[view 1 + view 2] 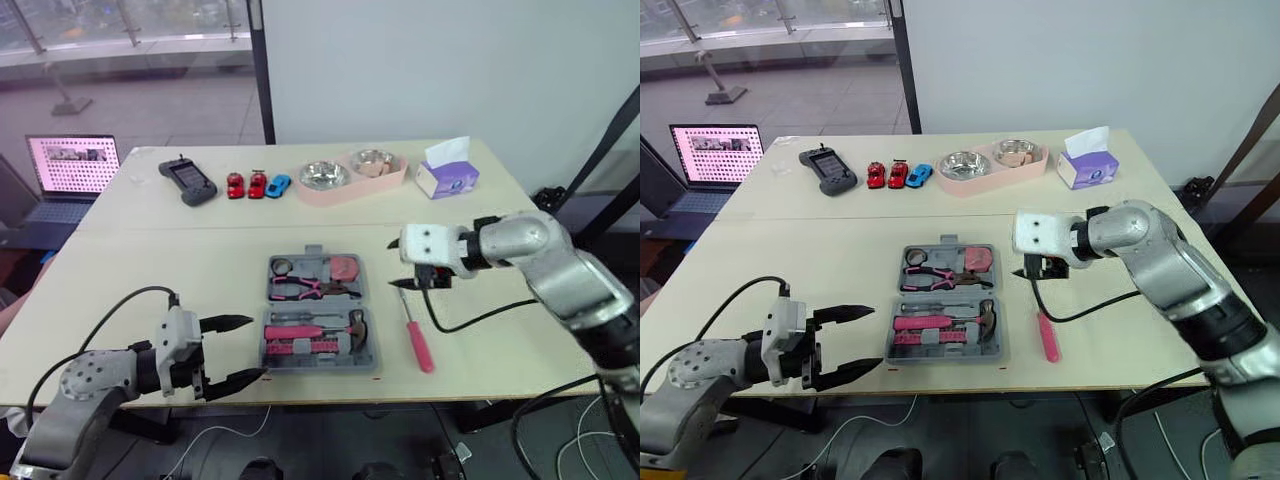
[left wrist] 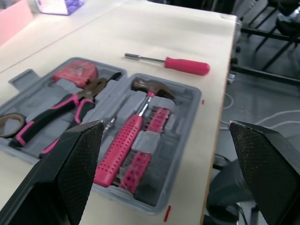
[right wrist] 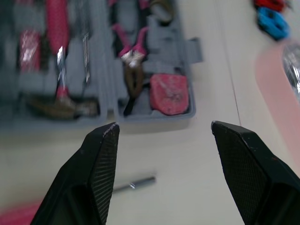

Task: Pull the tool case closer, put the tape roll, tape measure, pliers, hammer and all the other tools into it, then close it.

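Shows grey plastic tool case (image 1: 320, 367) lying open, pink-handled hammer (image 1: 305, 330) and pliers (image 1: 305, 288) inside. Shows pink-handled screwdriver (image 1: 417, 340) just right of case. Shows left gripper (image 1: 255, 347) left of case and right gripper (image 1: 395, 264) right of case, fingers spread wide, empty.

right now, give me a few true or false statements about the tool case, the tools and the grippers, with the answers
1. The screwdriver lies inside the tool case. False: it lies on the table, to the right of the case.
2. The hammer sits in the case. True.
3. The case is shut. False: it lies open.
4. The left gripper and the right gripper are both open and hold nothing. True.
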